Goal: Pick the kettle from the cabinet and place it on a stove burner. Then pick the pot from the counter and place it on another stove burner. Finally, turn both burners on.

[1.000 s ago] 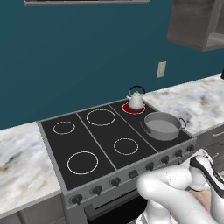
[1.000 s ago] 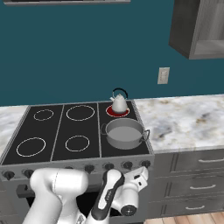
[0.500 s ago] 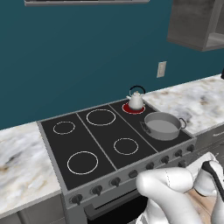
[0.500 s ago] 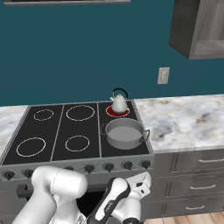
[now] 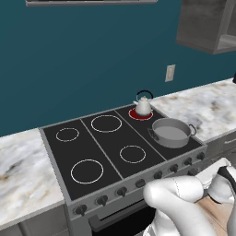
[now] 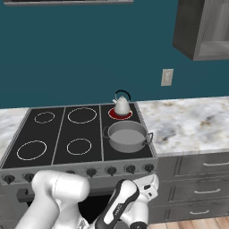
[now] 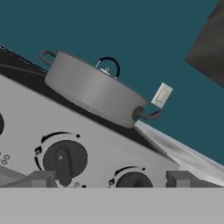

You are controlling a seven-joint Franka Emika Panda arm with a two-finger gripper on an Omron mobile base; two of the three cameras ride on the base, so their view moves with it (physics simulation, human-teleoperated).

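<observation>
Teal wall and marble surface (image 6: 188,125) frame a black cooktop (image 5: 115,147). Low at its front panel, the claw (image 7: 111,181) stands with its jaws spread wide and empty, the tips flanking two dark knobs (image 7: 64,159). My guess is the second burner is next: centre on the one knob that feeds the ring under the pot (image 6: 127,136), close squarely, then twist without slipping. Behind the pot, the kettle (image 6: 121,105) sits on a ring already glowing red (image 6: 120,114).

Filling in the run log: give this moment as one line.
kettle: on red-lit burner | pot: on front burner, unlit | gripper: open, at knobs
</observation>
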